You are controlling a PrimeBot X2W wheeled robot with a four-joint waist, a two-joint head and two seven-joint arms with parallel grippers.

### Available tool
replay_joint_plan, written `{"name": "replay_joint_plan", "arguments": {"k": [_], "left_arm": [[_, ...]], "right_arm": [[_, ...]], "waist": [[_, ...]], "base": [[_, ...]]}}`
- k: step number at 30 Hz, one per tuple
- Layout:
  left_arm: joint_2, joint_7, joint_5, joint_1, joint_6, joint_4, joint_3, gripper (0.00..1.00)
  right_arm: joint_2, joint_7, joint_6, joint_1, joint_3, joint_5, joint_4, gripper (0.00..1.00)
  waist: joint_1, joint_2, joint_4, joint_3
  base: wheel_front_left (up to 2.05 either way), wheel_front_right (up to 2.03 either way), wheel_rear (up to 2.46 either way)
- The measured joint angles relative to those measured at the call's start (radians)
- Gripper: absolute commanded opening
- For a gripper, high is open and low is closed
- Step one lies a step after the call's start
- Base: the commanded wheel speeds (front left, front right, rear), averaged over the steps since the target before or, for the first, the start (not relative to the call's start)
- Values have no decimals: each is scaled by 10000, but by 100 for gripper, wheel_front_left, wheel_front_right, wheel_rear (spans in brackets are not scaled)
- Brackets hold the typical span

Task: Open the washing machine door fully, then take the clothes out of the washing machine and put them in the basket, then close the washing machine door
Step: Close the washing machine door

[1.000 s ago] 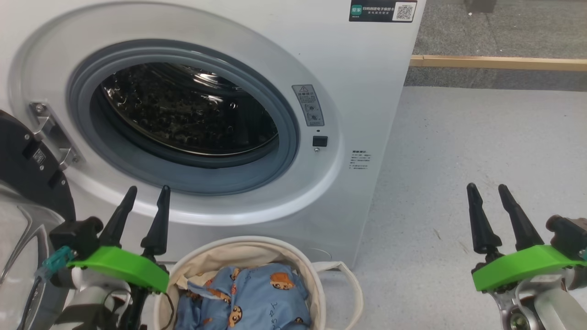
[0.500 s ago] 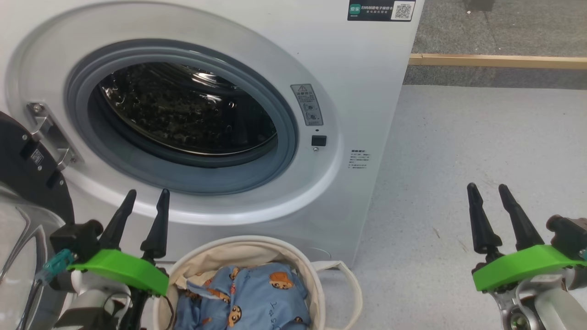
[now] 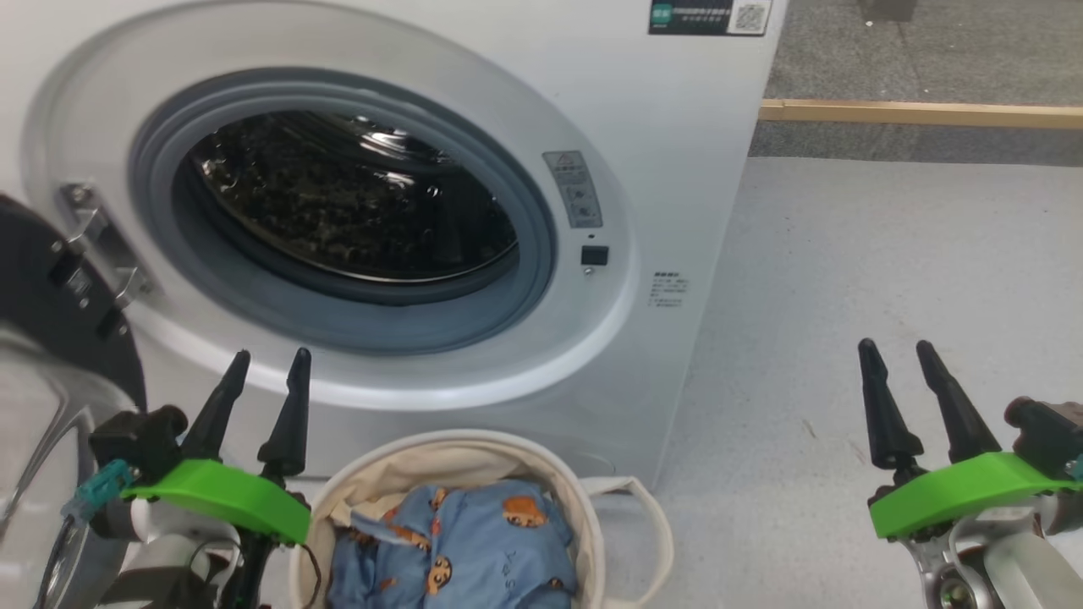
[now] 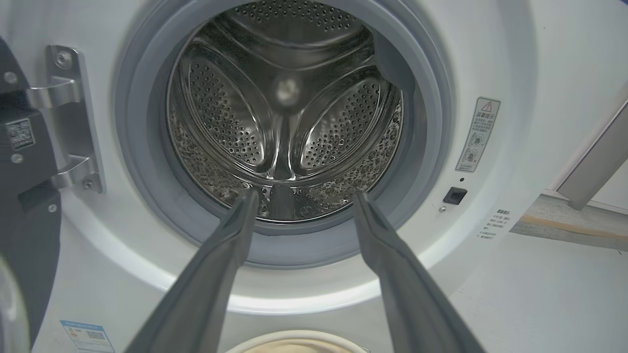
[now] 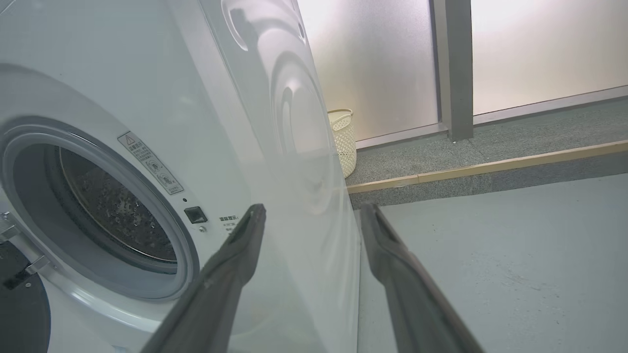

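Head view: a big white box-shaped washing machine stands in front of me with its round grey-rimmed mouth uncovered. The large round black washing machine door hangs swung out at the left edge, held on by a silver metal hinge.

The soft light blue clothes with little orange-brown bears lie bunched up in the round cream cloth basket. The basket sits on the pale grey floor, right in front of the machine and below its mouth.

The left gripper is just beside the basket's left rim. Its two dark fingers point up at the machine, spread apart, with nothing between them. The right gripper is well off to the right, over the floor. Its fingers are spread apart too, and it holds nothing.

In the left wrist view the left gripper points straight at the shiny steel drum, whose metal walls are full of little holes.

In the right wrist view the right gripper points past the machine's right front corner. Far behind, a small cream plastic bin with holes stands by a frosted wall.
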Motion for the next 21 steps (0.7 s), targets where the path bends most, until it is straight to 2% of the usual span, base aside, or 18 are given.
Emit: {"name": "replay_joint_plan", "arguments": {"k": [15, 21], "left_arm": [[0, -2, -155, 4, -19, 44, -75, 100], [4, -2, -144, 31, -13, 61, -161, 100]], "right_arm": [[8, 0, 0, -3, 59, 2, 35, 100], [6, 0, 0, -2, 71, 4, 40, 100]], "waist": [[0, 0, 54, -35], [0, 0, 77, -51]], "base": [[-213, 186, 27], [-150, 150, 0]]}}
